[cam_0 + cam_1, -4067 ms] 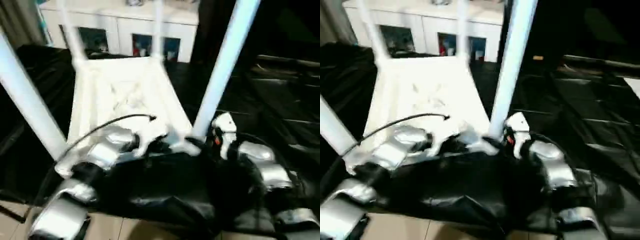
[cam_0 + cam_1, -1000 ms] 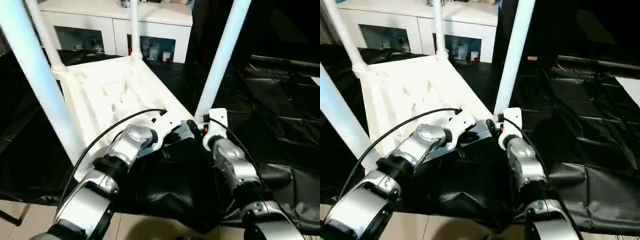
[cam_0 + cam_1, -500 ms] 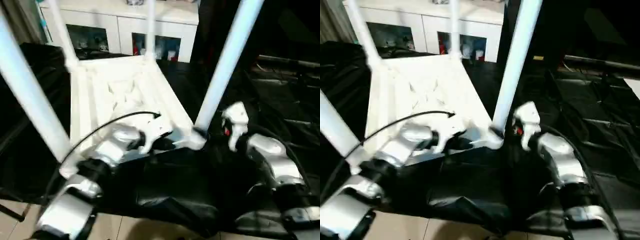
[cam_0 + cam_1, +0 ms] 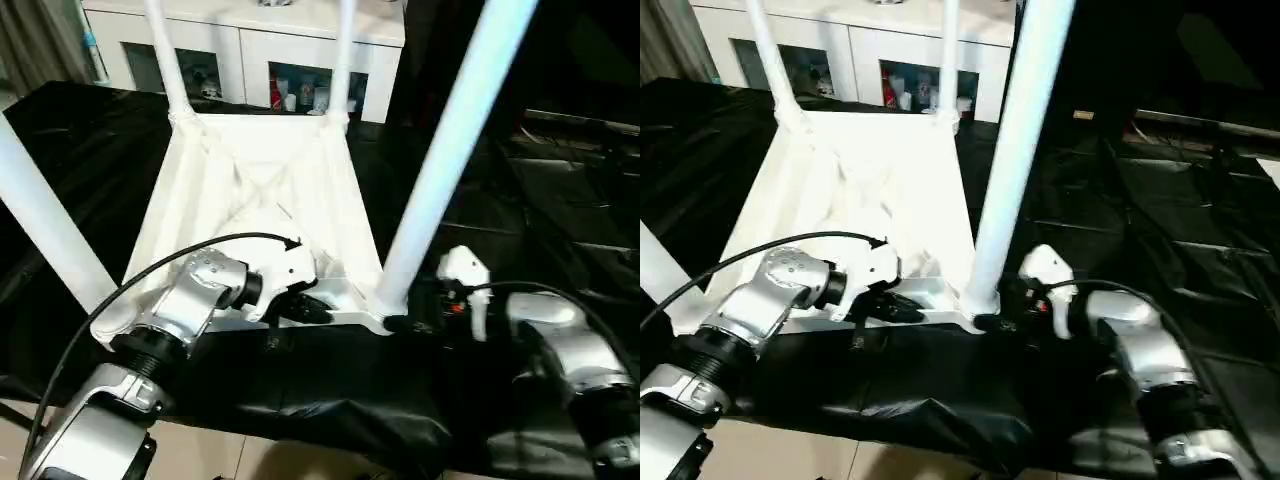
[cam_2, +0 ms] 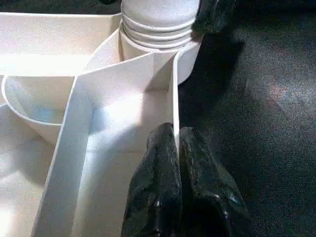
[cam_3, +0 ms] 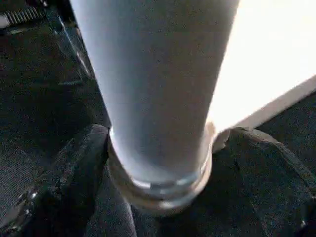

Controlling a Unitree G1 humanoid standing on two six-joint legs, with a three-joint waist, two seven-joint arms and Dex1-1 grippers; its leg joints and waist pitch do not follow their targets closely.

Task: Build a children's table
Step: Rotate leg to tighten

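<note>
The white children's table (image 4: 262,185) lies upside down on the black-draped work table, ribbed underside up, with its four legs pointing upward. My left gripper (image 5: 175,136) is shut on the thin near rim (image 5: 174,94) of the top, just beside the corner socket (image 5: 158,39). In the head views that gripper (image 4: 312,308) sits at the near edge. My right gripper (image 6: 163,143) is open, one black finger (image 6: 74,168) on each side of the base of the near right leg (image 4: 445,150). A small gap shows beside the leg's collar.
The near left leg (image 4: 40,225) and the two far legs (image 4: 165,60) rise around my arms. A white cabinet (image 4: 250,35) stands behind. Wrinkled black drape (image 4: 560,200) spreads to the right, and its front edge drops to tan floor (image 4: 250,462). A black cable (image 4: 200,250) arcs over my left wrist.
The head view has barely swung. My right gripper has shifted from beside the near right leg to straddle its base. The left gripper still pinches the rim.
</note>
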